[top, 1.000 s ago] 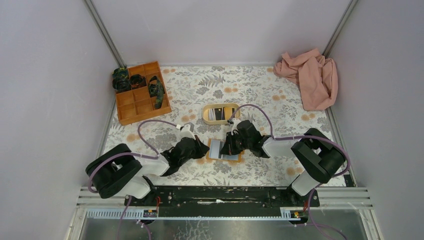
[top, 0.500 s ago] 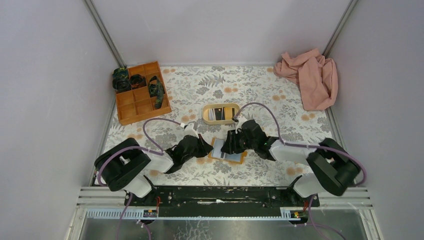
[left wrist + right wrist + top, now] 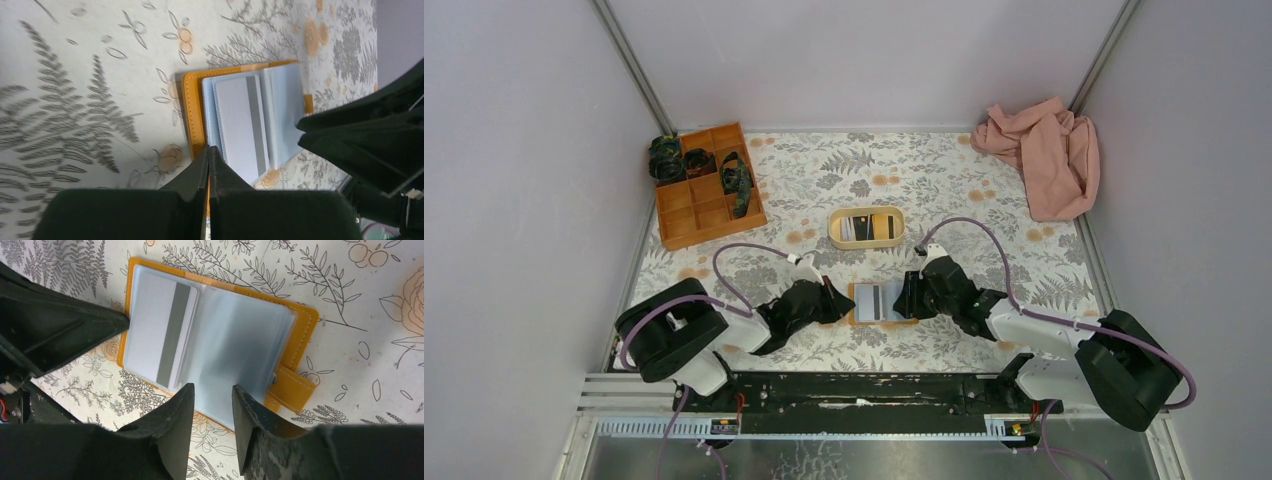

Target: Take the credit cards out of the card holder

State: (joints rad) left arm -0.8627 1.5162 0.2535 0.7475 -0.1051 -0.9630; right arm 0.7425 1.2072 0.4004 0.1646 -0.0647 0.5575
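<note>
Holding our left gripper (image 3: 832, 303) with its fingers pressed together, we rest its tip at the orange left border of the card holder (image 3: 880, 302). The holder lies open at the frame's centre, a grey-striped card (image 3: 155, 325) showing in its clear sleeve. Our right gripper (image 3: 904, 298) hovers over its right side, fingers slightly apart.

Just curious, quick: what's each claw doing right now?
Left gripper: closed, tips at the card holder's edge.
Right gripper: open, holding nothing.
</note>
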